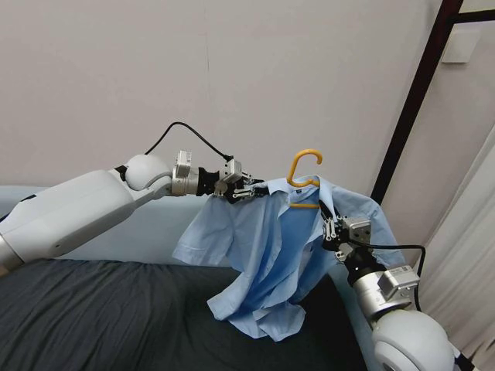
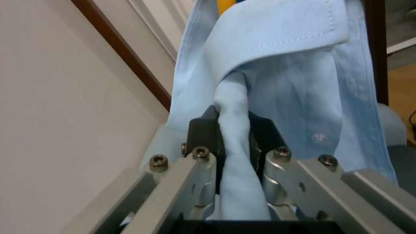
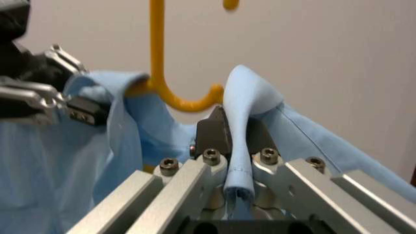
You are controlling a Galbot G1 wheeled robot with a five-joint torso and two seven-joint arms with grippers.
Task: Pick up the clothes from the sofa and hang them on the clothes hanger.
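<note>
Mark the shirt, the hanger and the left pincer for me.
shirt (image 1: 247,247), head view, hanging front panel.
hanger (image 1: 295,165), head view, yellow hook.
left pincer (image 1: 251,188), head view, midway between fingertips clamping cloth.

A home-like living room: a dark-seated sofa (image 1: 116,325) stands against a plain pale wall (image 1: 232,69), with a dark upright post (image 1: 410,108) and a pale curtain (image 1: 468,247) at its end.

There is one blue shirt (image 1: 255,255) and one yellow hanger (image 1: 308,152). There are two grippers, the left gripper (image 1: 251,188) and the right gripper (image 1: 329,224). There is one sofa (image 1: 93,317) and one dark pole (image 1: 410,108).
</note>
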